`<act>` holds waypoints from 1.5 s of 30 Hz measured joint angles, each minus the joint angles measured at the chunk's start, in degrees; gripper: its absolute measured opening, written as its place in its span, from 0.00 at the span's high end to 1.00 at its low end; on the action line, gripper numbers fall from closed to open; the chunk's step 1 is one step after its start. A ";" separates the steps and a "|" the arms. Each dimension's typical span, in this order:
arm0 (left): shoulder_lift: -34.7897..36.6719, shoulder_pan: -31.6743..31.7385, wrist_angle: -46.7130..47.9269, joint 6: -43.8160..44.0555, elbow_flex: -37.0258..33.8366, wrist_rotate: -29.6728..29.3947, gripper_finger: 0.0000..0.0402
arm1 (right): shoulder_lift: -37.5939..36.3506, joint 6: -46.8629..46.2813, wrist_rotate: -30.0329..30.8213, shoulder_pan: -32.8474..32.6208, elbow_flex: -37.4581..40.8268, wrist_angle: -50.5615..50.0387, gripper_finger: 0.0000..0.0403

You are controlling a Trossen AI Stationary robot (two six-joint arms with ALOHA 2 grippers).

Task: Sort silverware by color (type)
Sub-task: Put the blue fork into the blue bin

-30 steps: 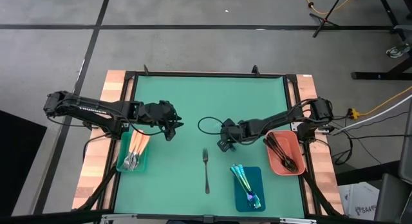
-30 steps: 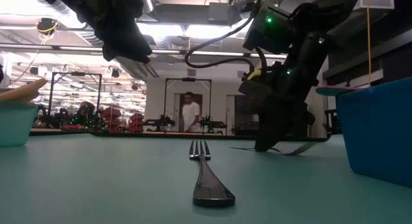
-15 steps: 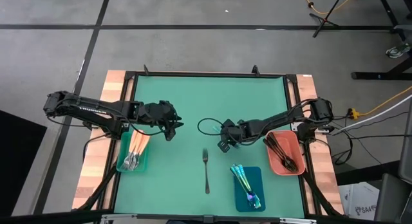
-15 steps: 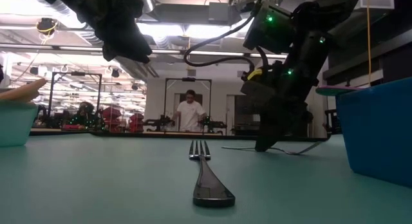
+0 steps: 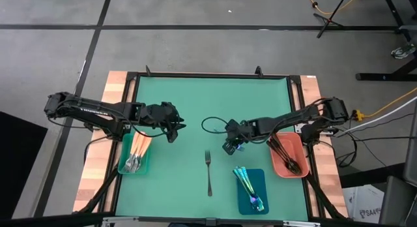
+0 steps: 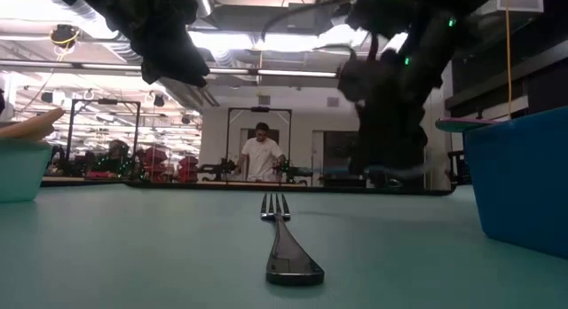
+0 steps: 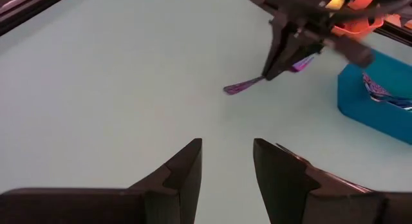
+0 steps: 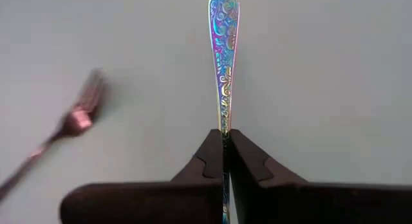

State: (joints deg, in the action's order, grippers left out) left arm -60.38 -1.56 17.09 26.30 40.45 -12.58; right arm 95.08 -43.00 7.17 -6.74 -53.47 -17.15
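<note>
Right gripper (image 8: 223,147) clamped tight on an iridescent utensil (image 8: 223,50), lifted over the mat's middle (image 5: 195,103). Left gripper (image 7: 226,166) hangs open near the left edge. One dark fork (image 5: 208,169) lies mid-mat toward the front edge.

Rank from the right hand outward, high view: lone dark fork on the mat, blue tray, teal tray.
From the right hand:
1. Lone dark fork, just beside it toward the table's near edge.
2. Blue tray, front right, barely farther; nearly a tie.
3. Teal tray, far left.
</note>
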 joint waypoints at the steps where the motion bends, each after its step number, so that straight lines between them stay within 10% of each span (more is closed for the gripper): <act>1: 0.00 -0.02 -0.01 0.00 0.00 0.00 0.67 | -0.97 -0.05 -0.95 -0.04 0.00 -0.09 1.00; 12: 0.00 -0.02 -0.01 0.01 0.00 0.00 0.67 | -12.31 -5.08 -7.95 -5.24 -0.13 0.24 1.00; 33: 0.00 -0.02 0.27 0.02 0.00 0.00 0.67 | -11.31 -49.05 29.09 -43.72 -0.24 -1.44 1.00; 45: 0.00 -0.02 0.28 0.02 0.00 0.01 0.67 | -4.15 -57.32 27.77 -45.75 -0.25 -2.50 1.00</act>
State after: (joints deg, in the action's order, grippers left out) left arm -60.38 -1.58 17.37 26.33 40.45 -12.57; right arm 90.92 -100.32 34.93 -52.49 -53.72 -19.65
